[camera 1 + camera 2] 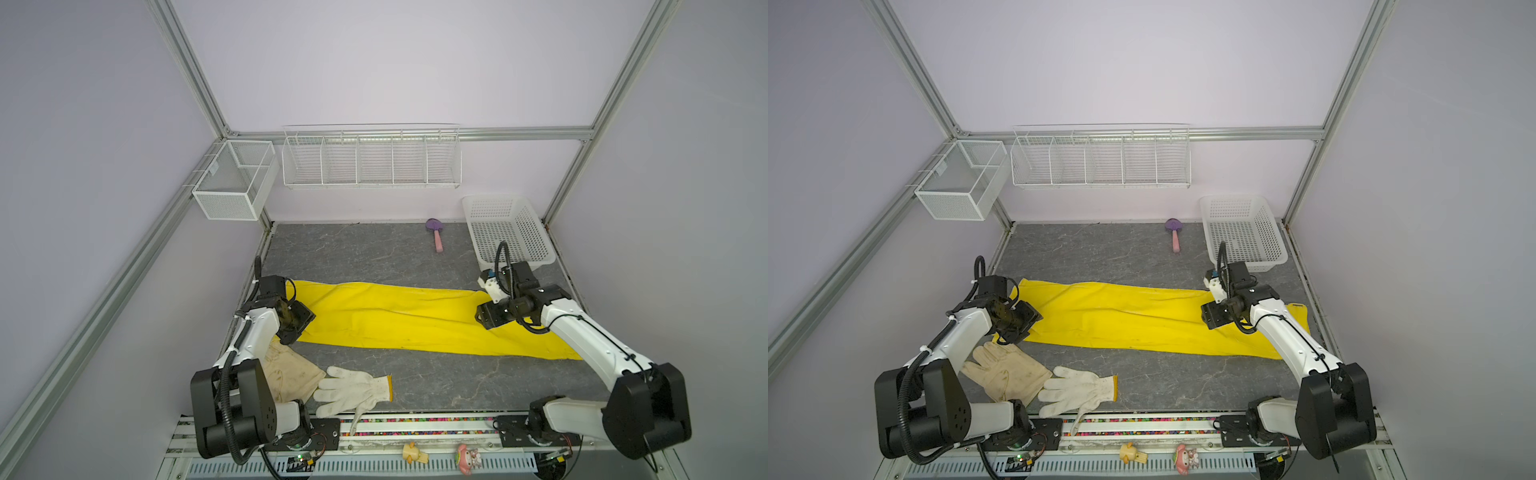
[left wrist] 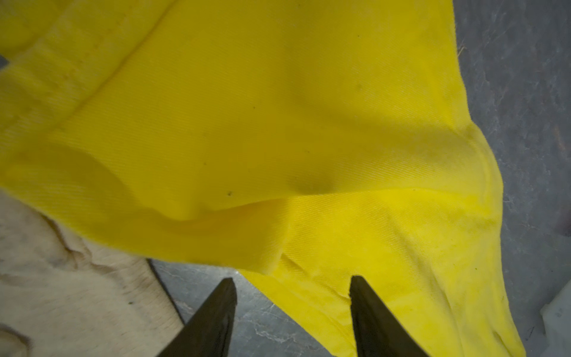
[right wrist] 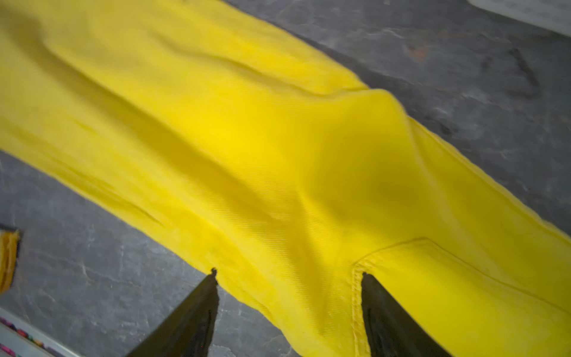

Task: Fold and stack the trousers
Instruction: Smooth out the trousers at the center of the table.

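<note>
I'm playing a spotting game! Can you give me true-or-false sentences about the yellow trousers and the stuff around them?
1. The trousers lie stretched out on the table. True.
2. The trousers are inside the white basket. False: they lie on the table, outside the white basket.
3. A knitted glove and a cream glove lie near the front edge. True.
4. Both pincers are shut tight. False: the left pincer and right pincer have jaws apart, yellow cloth below them.
5. The pink-handled toy lies on the trousers. False: the toy lies apart, near the back wall.
</note>
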